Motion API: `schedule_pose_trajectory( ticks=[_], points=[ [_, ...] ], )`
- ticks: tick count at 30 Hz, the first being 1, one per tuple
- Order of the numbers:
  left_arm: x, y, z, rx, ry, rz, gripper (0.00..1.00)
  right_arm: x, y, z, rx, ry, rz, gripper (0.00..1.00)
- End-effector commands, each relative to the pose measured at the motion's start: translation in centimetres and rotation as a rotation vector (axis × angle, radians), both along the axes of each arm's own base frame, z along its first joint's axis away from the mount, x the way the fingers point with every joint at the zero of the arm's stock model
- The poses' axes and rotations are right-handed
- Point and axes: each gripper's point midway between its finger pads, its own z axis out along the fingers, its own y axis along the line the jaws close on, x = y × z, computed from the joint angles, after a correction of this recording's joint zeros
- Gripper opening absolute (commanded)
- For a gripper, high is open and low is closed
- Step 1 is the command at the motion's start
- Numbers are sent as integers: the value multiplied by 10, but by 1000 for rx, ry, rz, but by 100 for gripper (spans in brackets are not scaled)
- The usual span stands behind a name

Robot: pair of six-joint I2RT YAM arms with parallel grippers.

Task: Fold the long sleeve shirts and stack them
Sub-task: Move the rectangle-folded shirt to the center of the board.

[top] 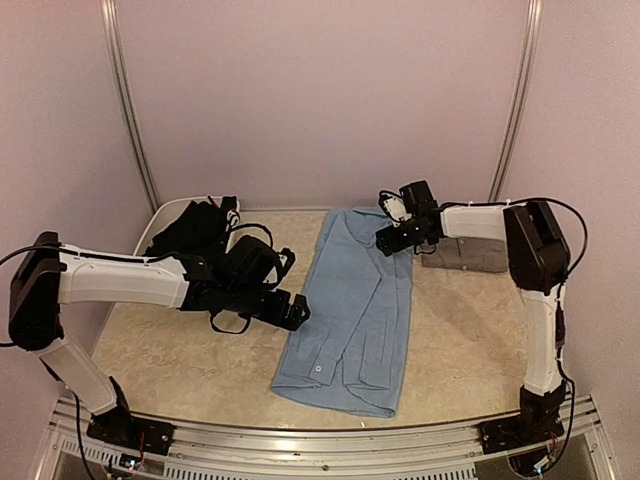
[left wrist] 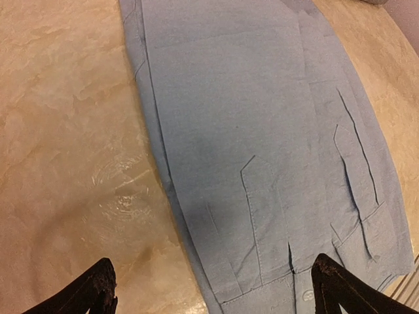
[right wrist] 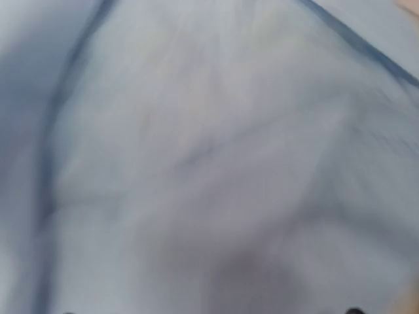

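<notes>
Shirts number three: blue shirt point(top: 350, 310), grey shirt point(top: 466, 255), black shirt point(top: 200, 226).

White arms point(top: 120, 278), black joints point(top: 535, 245), black grippers point(top: 297, 311)

The tabletop point(top: 170, 360) is a beige, marble-patterned slab with rounded far corners. In the left wrist view its surface point(left wrist: 65, 131) shows a shiny, swirled scuff mark point(left wrist: 121, 196). A white tub point(top: 148, 225) sits at the far left corner. Along the near edge runs a ribbed aluminium rail point(top: 330, 450). Behind the far edge rises a pale lilac backdrop point(top: 320, 100), with two thin metal strips point(top: 130, 110) point(top: 518, 100) running up it, one towards each far corner.
</notes>
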Motion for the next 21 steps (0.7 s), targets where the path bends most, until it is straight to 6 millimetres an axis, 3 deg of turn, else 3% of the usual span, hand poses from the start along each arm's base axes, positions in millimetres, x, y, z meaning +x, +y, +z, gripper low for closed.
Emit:
schedule_pose_trajectory(
  ticks=[1,4,8,13,18,21],
  points=[
    [-34,-1,-4,-67,105,-92,99,-65,2,109,27,-198,33,85],
    [-45,2,8,16,-33,-166,99,-132,5,95,-18,-129,57,84],
    [-78,-18,28,87,-252,-424,99,-220,16,69,-22,-12,138,82],
    [-98,-22,31,223,-304,-690,97,-321,36,60,54,93,311,79],
    [-124,-12,17,368,-316,-935,99,-383,41,59,64,140,400,78],
    [-122,-3,5,466,-391,-1022,99,-410,48,52,72,172,446,77]
  ],
)
